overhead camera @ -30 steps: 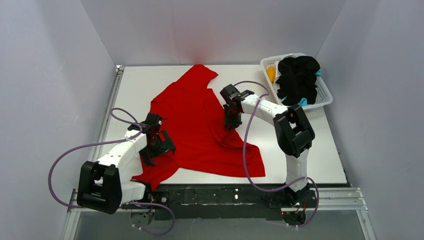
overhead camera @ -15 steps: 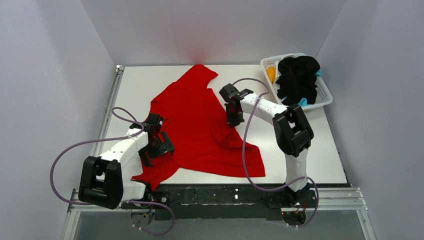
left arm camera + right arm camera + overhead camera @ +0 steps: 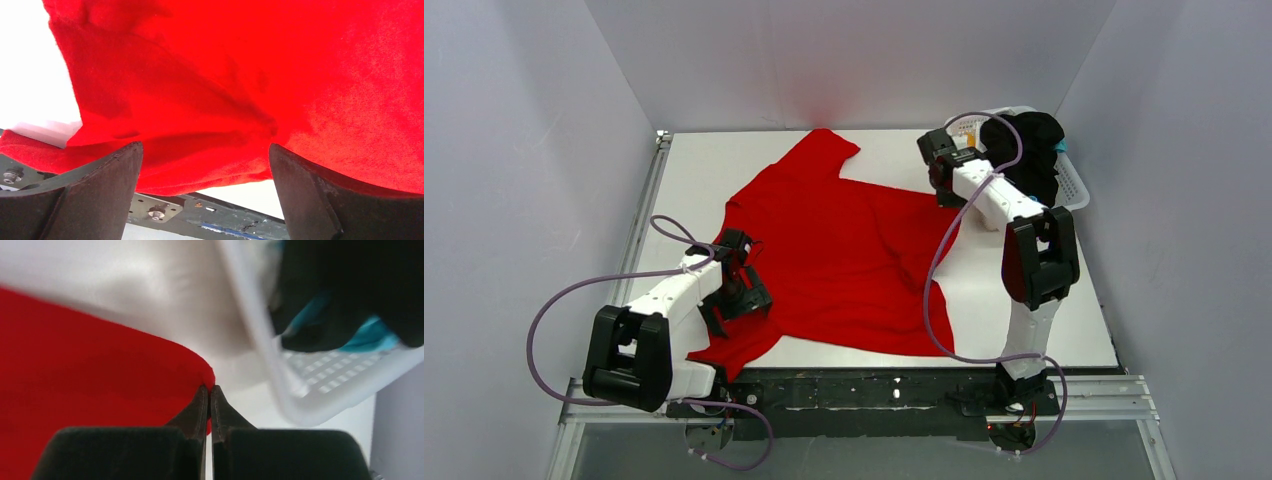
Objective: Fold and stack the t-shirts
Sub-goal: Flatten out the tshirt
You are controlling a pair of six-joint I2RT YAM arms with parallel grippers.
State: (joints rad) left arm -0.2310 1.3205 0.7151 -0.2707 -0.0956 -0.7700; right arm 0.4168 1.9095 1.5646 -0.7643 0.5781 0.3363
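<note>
The right arm (image 3: pixel 996 200) hides part of the basket (image 3: pixel 1074 190). The right wrist view blurs the black t-shirt (image 3: pixel 360 285); the left wrist view crops the red t-shirt (image 3: pixel 275 65).

Nothing legible: no text, labels, brands, numbers or signs can be read in any of the three views.
</note>
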